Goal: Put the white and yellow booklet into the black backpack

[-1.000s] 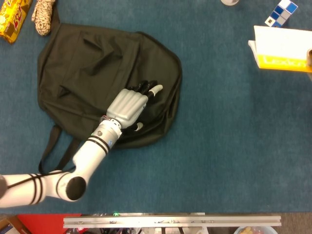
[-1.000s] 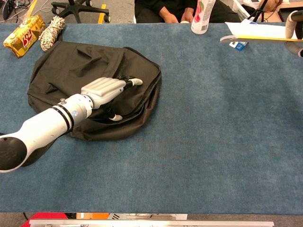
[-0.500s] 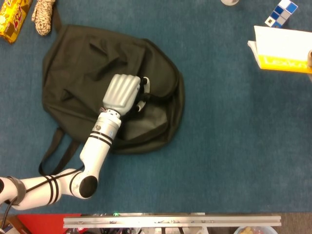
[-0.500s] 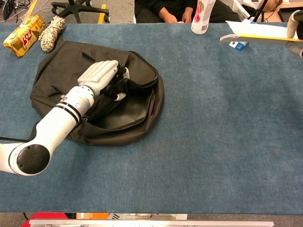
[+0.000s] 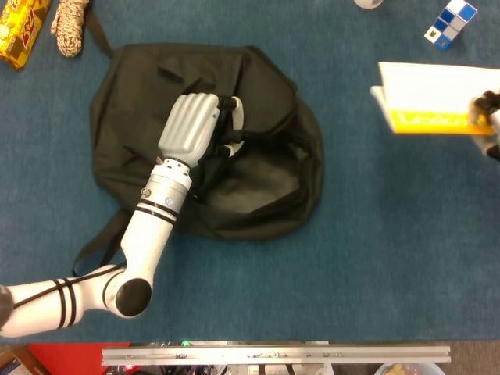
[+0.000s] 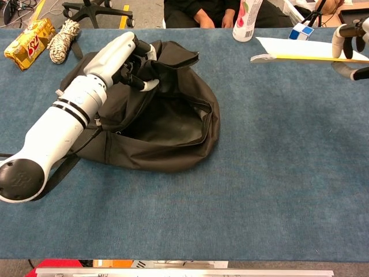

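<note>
The black backpack (image 5: 258,176) lies at the table's left with its mouth gaping toward the right. My left hand (image 5: 195,125) grips the upper flap and holds it lifted; in the chest view the left hand (image 6: 124,55) stands high over the backpack (image 6: 167,124), whose dark inside shows. The white and yellow booklet (image 5: 433,98) hovers flat at the far right, pinched at its right edge by my right hand (image 5: 488,117). From the chest camera the booklet (image 6: 300,49) is thin and level, and the right hand (image 6: 349,52) is half cut off by the frame.
A blue and white cube (image 5: 451,21) lies just beyond the booklet. A bottle (image 6: 247,17) stands at the far edge. A yellow snack pack (image 5: 19,31) and a rope bundle (image 5: 70,27) sit at the far left. A person (image 6: 213,14) sits behind the table.
My left hand has pulled the flap up and back, so the backpack's mouth gapes wider and the bag has shifted right. The right hand has carried the booklet leftward.
</note>
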You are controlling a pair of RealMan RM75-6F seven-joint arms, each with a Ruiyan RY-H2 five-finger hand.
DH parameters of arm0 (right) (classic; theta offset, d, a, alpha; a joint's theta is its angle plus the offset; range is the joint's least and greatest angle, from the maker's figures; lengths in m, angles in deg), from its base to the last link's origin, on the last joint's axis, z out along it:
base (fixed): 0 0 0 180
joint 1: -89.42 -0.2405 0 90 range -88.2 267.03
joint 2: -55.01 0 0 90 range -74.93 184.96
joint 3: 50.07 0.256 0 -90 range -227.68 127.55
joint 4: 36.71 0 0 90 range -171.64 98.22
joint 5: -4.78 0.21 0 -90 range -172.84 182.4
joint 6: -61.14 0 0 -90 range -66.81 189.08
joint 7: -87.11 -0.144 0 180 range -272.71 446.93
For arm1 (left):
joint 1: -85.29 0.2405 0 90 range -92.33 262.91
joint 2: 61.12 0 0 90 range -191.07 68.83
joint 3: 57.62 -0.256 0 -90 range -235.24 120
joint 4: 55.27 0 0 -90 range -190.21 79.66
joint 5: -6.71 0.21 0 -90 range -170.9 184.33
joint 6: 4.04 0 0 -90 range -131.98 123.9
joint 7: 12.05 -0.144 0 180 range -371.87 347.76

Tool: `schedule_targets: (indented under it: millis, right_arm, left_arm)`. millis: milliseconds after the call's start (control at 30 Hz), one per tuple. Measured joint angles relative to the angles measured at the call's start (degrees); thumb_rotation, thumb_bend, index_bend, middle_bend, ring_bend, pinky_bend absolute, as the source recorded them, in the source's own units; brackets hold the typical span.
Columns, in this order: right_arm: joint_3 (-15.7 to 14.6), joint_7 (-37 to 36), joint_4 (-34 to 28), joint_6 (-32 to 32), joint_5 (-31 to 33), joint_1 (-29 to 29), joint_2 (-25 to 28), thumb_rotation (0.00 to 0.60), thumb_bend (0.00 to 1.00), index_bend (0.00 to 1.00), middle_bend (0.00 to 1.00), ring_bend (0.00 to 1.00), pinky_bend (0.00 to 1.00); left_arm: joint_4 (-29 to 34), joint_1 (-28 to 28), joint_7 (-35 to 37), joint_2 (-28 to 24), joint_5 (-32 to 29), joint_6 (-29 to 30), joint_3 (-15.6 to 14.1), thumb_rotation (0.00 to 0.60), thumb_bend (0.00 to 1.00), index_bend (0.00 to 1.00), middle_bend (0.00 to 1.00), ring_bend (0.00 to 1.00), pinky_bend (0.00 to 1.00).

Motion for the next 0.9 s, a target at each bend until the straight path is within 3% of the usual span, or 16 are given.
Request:
schedule_targets:
  millis: [333,567,900]
  right_arm:
    - [-1.01,1.29,0.42,-4.11,-4.0,-4.36,-4.57,0.6,0.28,0.9,0.71,0.62,0.73]
    - [-1.04,2.51,2.76,-6.68,-5.73,-7.65,-9.62,0.6,0.28,0.9,0.71,0.62,0.73]
    - [-0.36,5.61,7.41,-10.71,-6.65,-12.5,-17.87,0.6,0.27,0.9,0.71,0.62,0.73]
  left_arm:
    - [11.93,-0.69,-5.3,-4.1,-3.29,2.07,2.76,0.6,0.36,0.76,0.82,0.8,1.0]
    - [16.01,-1.61,-6.8,-5.96,-7.85,2.36,4.45,0.6,0.36,0.76,0.82,0.8,1.0]
    - [17.79,-1.45,-6.21,-8.35,-8.64,3.28,4.05,0.6,0.36,0.75,0.81,0.8,1.0]
